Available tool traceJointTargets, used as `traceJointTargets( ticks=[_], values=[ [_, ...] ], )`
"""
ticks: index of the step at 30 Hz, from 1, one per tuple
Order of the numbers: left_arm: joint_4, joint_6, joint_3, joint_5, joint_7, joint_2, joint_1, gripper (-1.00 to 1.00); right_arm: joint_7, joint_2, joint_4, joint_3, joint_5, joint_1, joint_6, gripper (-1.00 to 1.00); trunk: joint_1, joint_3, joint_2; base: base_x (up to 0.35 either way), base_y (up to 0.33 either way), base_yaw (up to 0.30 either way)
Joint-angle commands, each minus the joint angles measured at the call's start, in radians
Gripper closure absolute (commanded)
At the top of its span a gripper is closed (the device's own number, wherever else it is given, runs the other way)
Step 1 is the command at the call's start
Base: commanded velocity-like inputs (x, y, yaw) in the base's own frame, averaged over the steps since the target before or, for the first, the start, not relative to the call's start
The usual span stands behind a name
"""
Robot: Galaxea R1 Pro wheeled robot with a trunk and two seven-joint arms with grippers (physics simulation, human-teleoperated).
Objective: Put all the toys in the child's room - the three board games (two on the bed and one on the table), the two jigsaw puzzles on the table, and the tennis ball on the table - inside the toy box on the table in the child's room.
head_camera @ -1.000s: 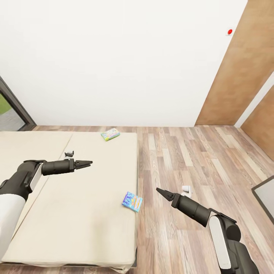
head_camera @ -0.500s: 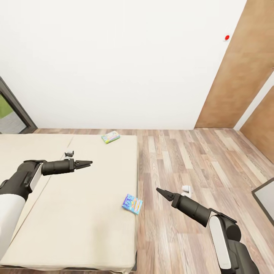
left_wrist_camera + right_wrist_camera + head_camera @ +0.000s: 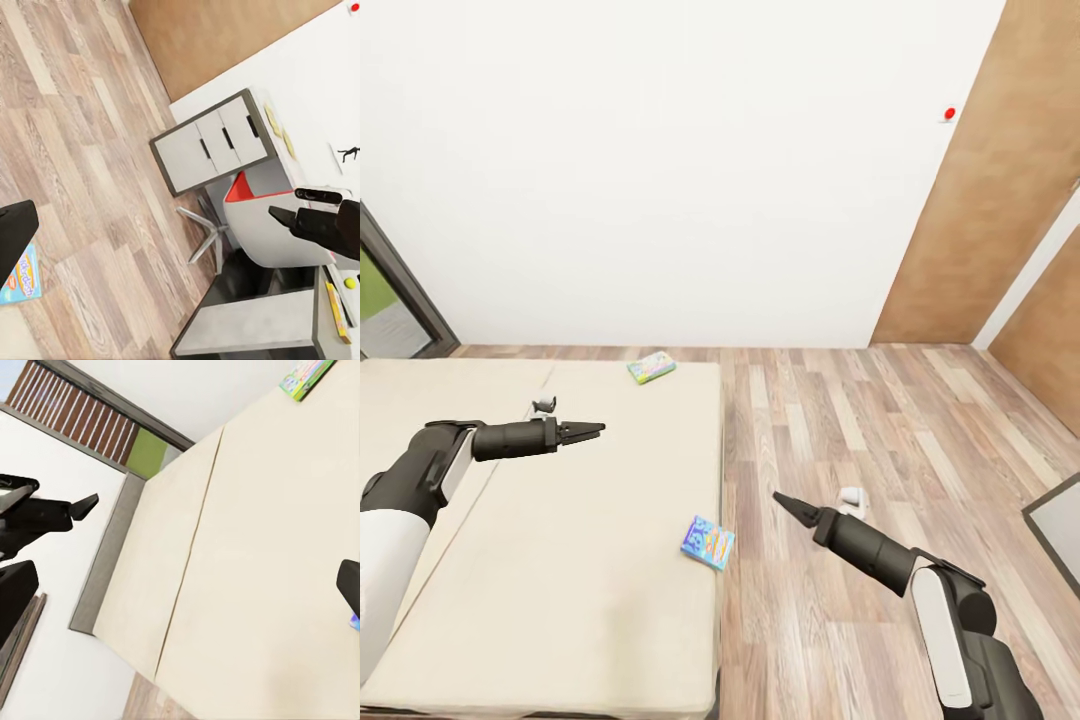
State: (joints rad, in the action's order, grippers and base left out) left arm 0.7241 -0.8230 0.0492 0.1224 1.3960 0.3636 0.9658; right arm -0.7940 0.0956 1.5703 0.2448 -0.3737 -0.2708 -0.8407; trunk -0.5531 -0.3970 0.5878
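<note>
**Rolling up to the bed, nothing picked up yet**

So the robot is at the side of the bed [image 3: 560, 600], arms out front, both hands empty; my read is we're at the fetch-the-bed-games step, approach phase. The blue-purple board game [image 3: 708, 542] lies flat right at the mattress edge nearest the wood floor [image 3: 880, 420]; the green-edged board game [image 3: 651, 367] sits at the far corner of the mattress near the white wall [image 3: 660, 150]. Both are flat on the beige surface, well apart from each other.

The left gripper [image 3: 592, 431] hovers over the middle of the bed with its fingers spread apart; the right gripper [image 3: 784, 500] hangs over the floor just beside the bed edge, also open, near the blue-purple game but not touching it.

The left wrist view catches the desk [image 3: 255, 322] with a yellow ball [image 3: 349, 283] and the yellow edge of a flat box on it; can't make out the toy box there.

Next move, as I see it: keep the right fingers spread, swing over the blue-purple box and come down on its overhanging side; it's thin and flat, so getting a finger under an edge is the tricky bit; the green one probably needs a reach from the left arm or a scoot forward.
</note>
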Motion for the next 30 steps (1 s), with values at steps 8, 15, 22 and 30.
traceJointTargets(
  ticks=[8,15,22,30],
  values=[
    [0.0,-0.01,0.0,0.003,0.002,0.0,0.001,-1.0,-0.002,-0.001,-0.001,0.002,-0.017,-0.001,-0.005,-1.0,0.0,0.012,0.001,0.0,0.0,0.0],
    [0.0,-0.01,-0.001,0.003,0.005,0.0,0.001,-1.0,-0.001,-0.001,0.002,0.002,-0.019,-0.001,-0.005,-1.0,0.0,0.024,0.001,0.0,0.0,0.0],
    [0.0,-0.01,-0.001,0.004,0.006,0.0,0.001,-1.0,0.004,0.005,0.003,-0.001,-0.019,-0.001,-0.002,-1.0,0.0,0.035,0.001,0.0,0.0,0.0],
    [0.0,-0.01,-0.001,0.004,0.007,0.0,0.001,-1.0,0.005,0.008,0.002,-0.003,-0.019,-0.001,0.001,-1.0,0.0,0.048,0.001,0.0,0.0,0.0]
  ],
)
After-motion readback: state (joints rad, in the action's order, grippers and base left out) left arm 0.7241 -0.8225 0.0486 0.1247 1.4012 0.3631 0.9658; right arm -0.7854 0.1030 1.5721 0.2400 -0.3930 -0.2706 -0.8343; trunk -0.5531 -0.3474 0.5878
